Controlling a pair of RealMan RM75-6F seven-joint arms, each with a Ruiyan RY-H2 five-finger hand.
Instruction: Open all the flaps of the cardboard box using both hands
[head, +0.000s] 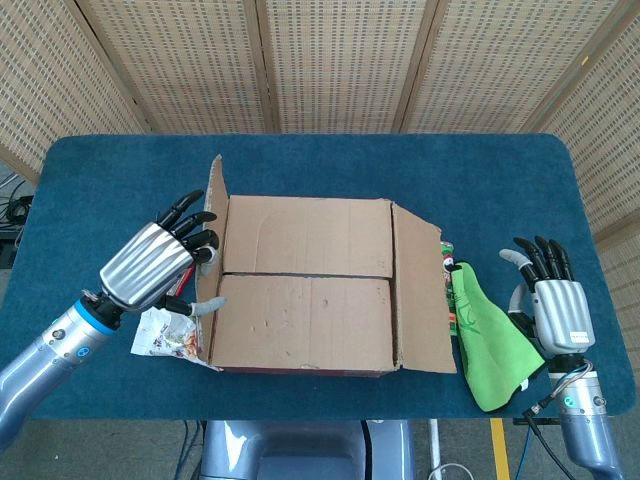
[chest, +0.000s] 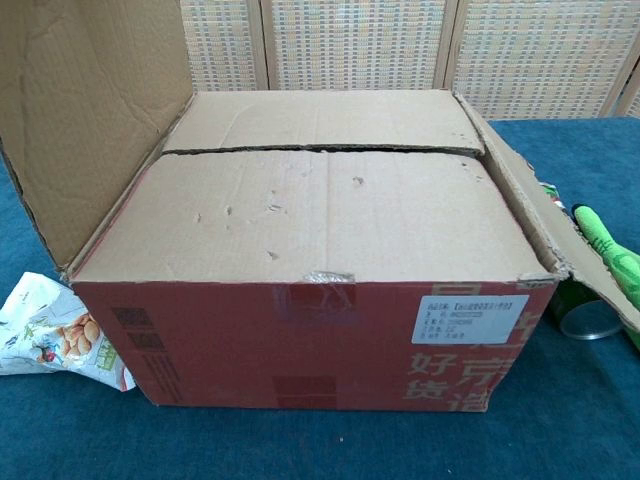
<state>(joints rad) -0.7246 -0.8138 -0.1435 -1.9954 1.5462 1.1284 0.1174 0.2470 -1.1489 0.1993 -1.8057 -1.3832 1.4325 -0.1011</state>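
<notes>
Box: a cardboard box (head: 310, 285) is set near the middle of a table (head: 480, 180) covered in blue cloth, its red printed front wall (chest: 300, 345) turned toward the chest camera.
Left flap: the side flap (head: 214, 250) on the robot's left is raised to about upright, and its plain brown inner face (chest: 90, 110) is seen filling the upper left of the chest view.
Right flap: the side flap (head: 418, 290) on the robot's right is folded outward and slopes down over the box edge.
Inner flaps: the two long flaps (head: 305, 280) are lying flat and closed, meeting along a seam (chest: 320, 150) across the top.
Left hand: the left hand (head: 155, 262) is placed against the outer side of the raised flap, fingertips (head: 200, 240) at its edge, fingers spread and clasped on nothing.
Right hand: the right hand (head: 555, 310) is held well apart from the box near the table's right edge, fingers straight and apart, nothing in it.
Snack bag: a crumpled snack bag (head: 168, 335) is lying just beside the box's left front corner.
Green cloth: a green cloth (head: 487, 345) is spread between the box and the right hand.
Can: a can (chest: 580, 310) is partly hidden under the right flap.
</notes>
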